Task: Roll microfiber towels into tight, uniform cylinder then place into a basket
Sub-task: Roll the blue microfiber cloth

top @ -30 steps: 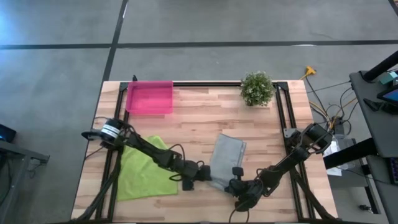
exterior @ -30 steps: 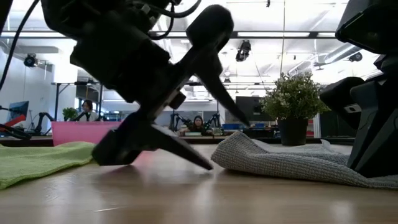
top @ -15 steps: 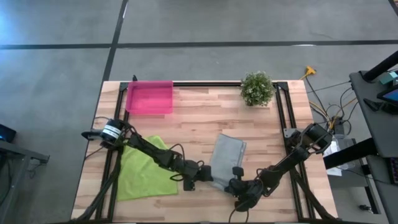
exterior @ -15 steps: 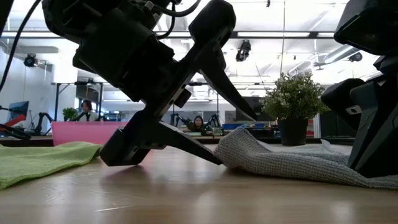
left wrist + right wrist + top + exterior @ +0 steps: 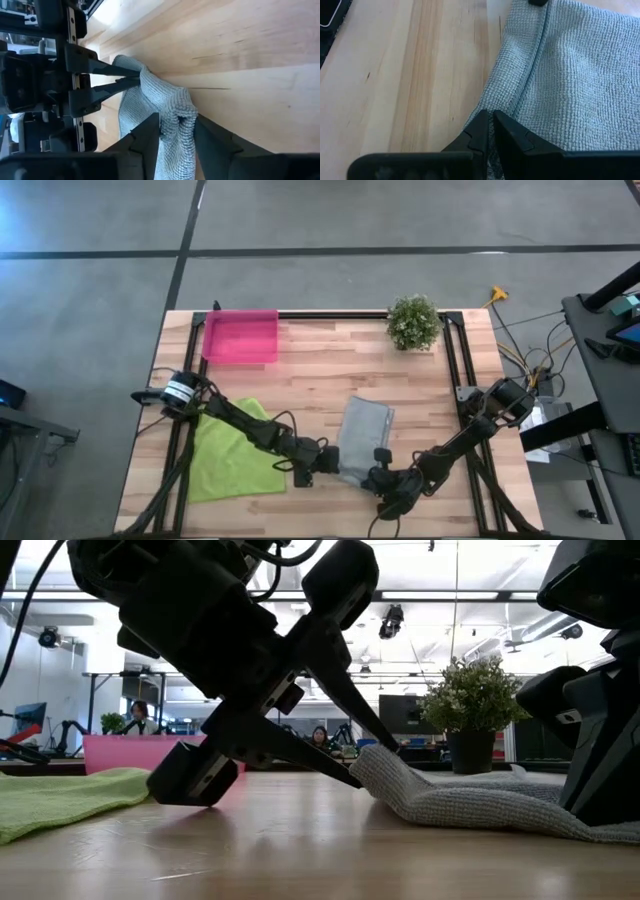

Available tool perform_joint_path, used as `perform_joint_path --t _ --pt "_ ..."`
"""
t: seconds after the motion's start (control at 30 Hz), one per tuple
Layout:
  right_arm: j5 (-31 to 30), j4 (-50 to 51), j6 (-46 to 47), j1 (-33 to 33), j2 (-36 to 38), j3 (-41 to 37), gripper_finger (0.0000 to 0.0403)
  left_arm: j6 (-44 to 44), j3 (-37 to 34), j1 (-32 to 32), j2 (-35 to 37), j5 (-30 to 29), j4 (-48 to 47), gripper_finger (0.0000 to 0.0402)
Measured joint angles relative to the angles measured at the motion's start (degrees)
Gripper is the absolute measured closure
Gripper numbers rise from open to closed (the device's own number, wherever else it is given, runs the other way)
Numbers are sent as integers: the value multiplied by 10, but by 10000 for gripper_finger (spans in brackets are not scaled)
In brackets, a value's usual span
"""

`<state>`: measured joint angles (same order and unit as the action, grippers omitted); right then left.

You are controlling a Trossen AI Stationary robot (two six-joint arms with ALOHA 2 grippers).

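Observation:
The grey towel (image 5: 365, 432) lies folded on the table's near middle. The lime green towel (image 5: 235, 452) lies spread flat at the near left. The pink tray (image 5: 240, 336) stands at the far left. My left gripper (image 5: 327, 461) is at the grey towel's near left edge, closing on it. My right gripper (image 5: 379, 472) is at its near right corner, shut on it. In the low view the left gripper's fingers (image 5: 350, 735) meet the towel's raised edge (image 5: 378, 762). My left gripper is closing on a bunched fold at the grey towel's near left edge (image 5: 176, 114) between its two fingers. The fingers come low and slanting from the table's left. The bunched edge (image 5: 380, 765) is raised a little; the rest of the towel lies on the table. My right gripper pinches the grey towel's hemmed edge near its near right corner (image 5: 493, 107) between its two nearly closed fingers. The fingers come low from the table's near right side. The corner also shows held in the left wrist view (image 5: 131, 76). The towel lies on the table beyond the fingers.
A small green potted plant (image 5: 413, 321) stands at the far right. Black rails (image 5: 450, 370) run along the table's sides and far edge. Bare wood lies between the towels and the tray. People sit in the room beyond the table.
My left gripper has gone a little toward the table's right edge and is closing its fingers on the grey towel's near left edge. That edge has been pushed right, bunched and raised off the table; the rest of the towel has stayed put.

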<state>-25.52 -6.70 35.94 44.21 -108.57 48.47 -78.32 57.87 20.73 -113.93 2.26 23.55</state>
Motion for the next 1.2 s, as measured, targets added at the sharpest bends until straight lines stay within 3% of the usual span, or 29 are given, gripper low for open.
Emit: perform_joint_path --t 0.43,0.77,0.97,1.2 --pt "0 0 0 0 1 0 376 80 0 5 0 2 -2 305" --pt "-8 0 0 0 1 0 376 202 -1 18 0 -31 -10 396" --pt "-11 0 0 0 1 0 376 291 7 18 -2 -71 -27 400" --pt "-12 14 -2 0 17 -2 372 388 25 18 1 -76 -65 401"
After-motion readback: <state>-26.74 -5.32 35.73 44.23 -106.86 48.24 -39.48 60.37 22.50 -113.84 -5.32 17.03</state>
